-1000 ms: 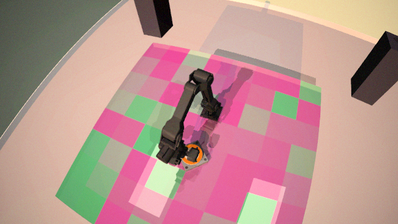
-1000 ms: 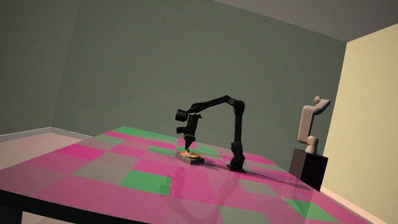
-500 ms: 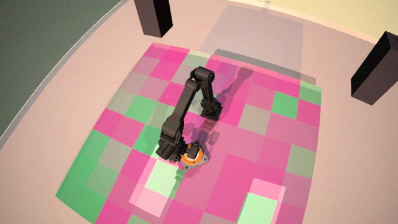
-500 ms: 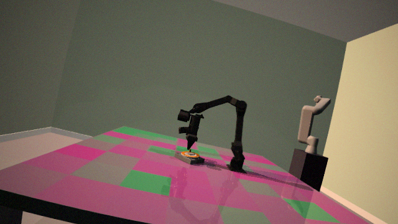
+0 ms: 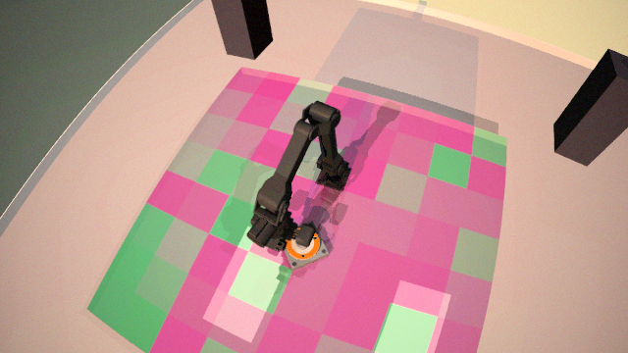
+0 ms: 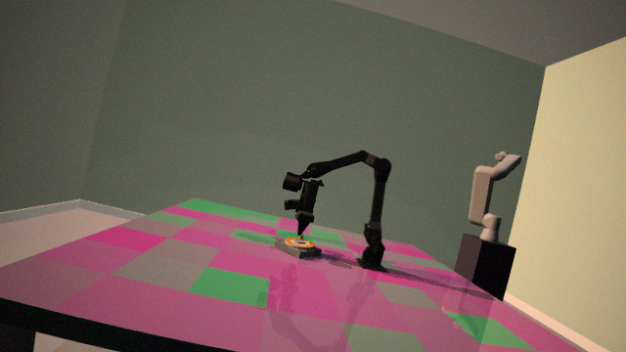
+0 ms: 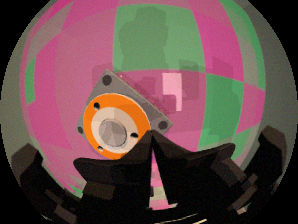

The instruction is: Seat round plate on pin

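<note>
The round plate (image 5: 312, 253) (image 6: 288, 242) (image 7: 89, 122), an orange ring around a pale middle, sits around the grey post (image 7: 112, 133) on the square grey base (image 5: 311, 262) (image 6: 291, 250) (image 7: 122, 88). Dark holes show in the plate in the wrist view. I cannot tell which one holds the pin, or whether the plate lies fully flat. A small orange upright piece, seemingly the tab (image 6: 301, 238), shows right below the fingertips. My gripper (image 6: 300, 234) (image 7: 151, 133) is shut and empty, pointing down at the plate's rim. Whether it touches is unclear. In the top view the arm hides the fingertips.
The base stands on a pink and green checkered table top (image 5: 383, 275) (image 6: 171, 293). Dark pillars (image 5: 240, 29) (image 5: 591, 118) stand beyond the table. A pale second arm (image 6: 481, 196) on a dark pedestal (image 6: 484, 264) stands in the background.
</note>
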